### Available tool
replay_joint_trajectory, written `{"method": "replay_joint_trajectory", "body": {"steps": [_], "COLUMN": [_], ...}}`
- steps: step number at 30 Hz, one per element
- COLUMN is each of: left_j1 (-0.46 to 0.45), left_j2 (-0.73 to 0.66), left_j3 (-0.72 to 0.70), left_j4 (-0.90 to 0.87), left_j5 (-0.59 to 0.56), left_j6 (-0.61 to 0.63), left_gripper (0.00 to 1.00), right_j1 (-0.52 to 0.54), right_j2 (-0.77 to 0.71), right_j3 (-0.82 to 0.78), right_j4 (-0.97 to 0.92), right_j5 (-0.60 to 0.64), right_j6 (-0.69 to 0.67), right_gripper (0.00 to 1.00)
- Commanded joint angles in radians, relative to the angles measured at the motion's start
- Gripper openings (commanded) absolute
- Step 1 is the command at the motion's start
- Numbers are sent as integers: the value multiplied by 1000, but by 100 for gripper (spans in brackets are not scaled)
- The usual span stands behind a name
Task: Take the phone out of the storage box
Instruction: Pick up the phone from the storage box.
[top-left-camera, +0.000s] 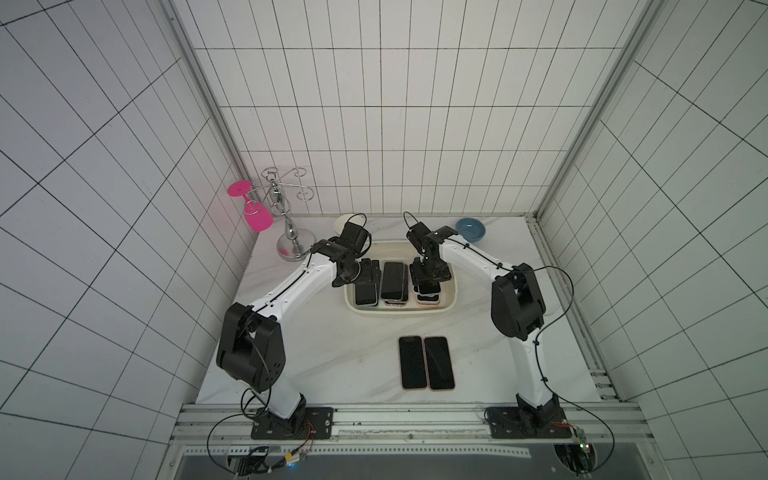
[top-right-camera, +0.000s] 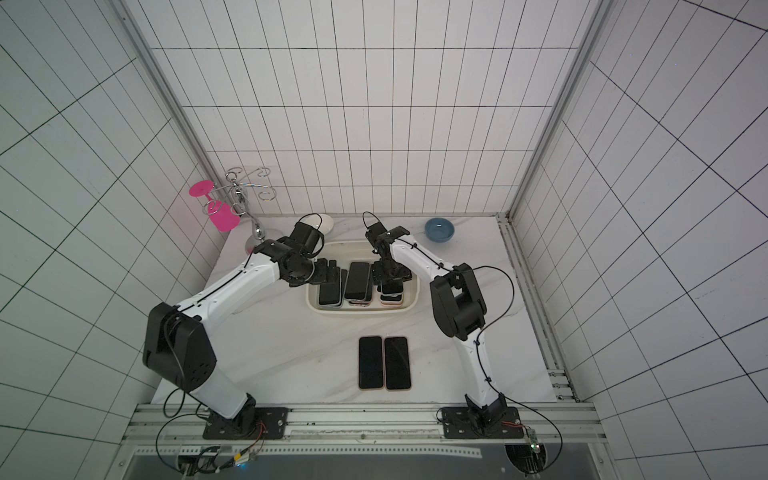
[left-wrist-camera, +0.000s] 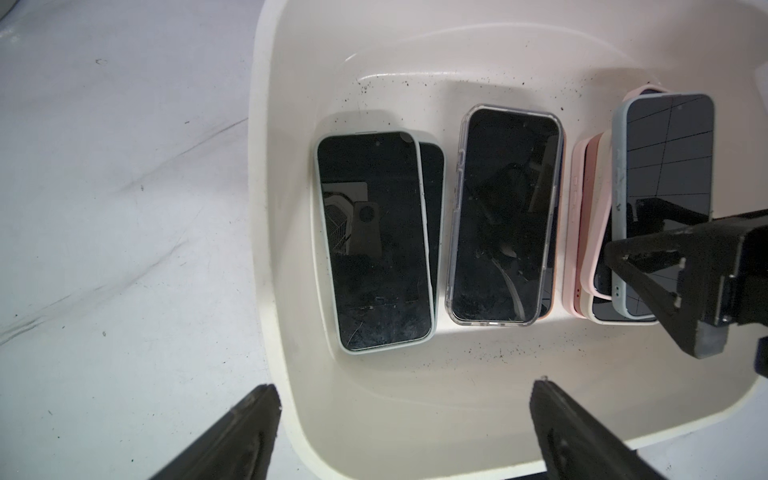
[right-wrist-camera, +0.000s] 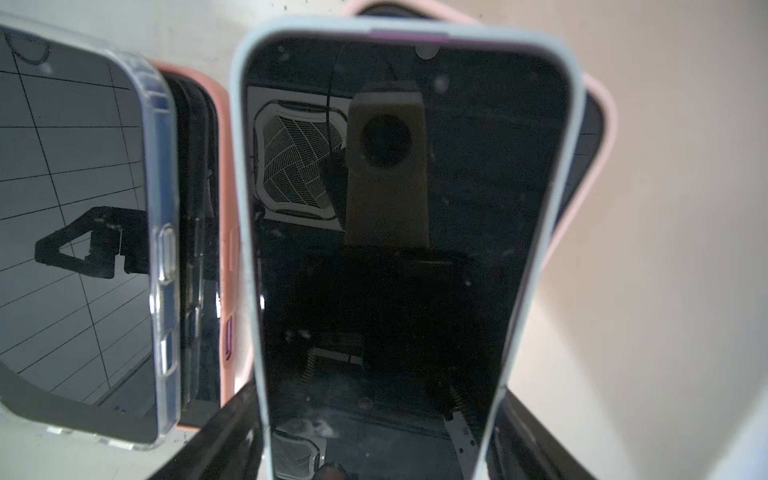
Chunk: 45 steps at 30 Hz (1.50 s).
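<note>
Your left tool (left-wrist-camera: 403, 388) stands wide over the storage box (left-wrist-camera: 282, 249) left rim. Your right tool (right-wrist-camera: 378, 415) straddles the blue-cased phone (right-wrist-camera: 399, 249) atop the box's right stack; I cannot tell whether it grips.

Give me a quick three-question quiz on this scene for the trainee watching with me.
1. True or false: two phones lie on the table, outside the storage box.
2. The right gripper has a finger on either side of a phone. Its case is: A) clear B) light blue C) yellow.
3. Fill in: the left gripper, above the box's rim, is ___ and holds nothing.

Key: 1 true; 2 B; 3 open.
</note>
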Motion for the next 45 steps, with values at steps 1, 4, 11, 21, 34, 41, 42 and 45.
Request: {"method": "replay_joint_trajectory", "body": {"steps": [1,4,11,21,34,41,42,45], "left_j1": [8,9,16,40,26,0,-2,-11], "left_j2": [-30,-33,-21,30,109,150,154,168], "left_j3": [-3,4,36,-38,-76,-49,-50,-47], "left_j4": [22,28,58,511,791,794,795,791], "left_j5": [3,10,71,584,713,716,717,720], "left_j6": [14,12,-12,-285,-470,-475,-476,-477], "left_gripper": [98,98,98,98,91,75,72,64], "right_j1": [2,0,-14,-17,-17,-15,-15,-16], "right_j2": [-54,-99,-180,-339,-430,-450,-452,-456], "right_j3": [17,13,-21,-151,-185,-202,-204,-201], "right_j4": [-37,-36,-33,18,36,61,67,69], "right_j5": [15,15,-9,-117,-342,-403,-410,-424], "right_j6": [-13,-23,-42,-70,-65,-41,-38,-34], "right_gripper": [50,43,36,34,32,31,31,30]}}
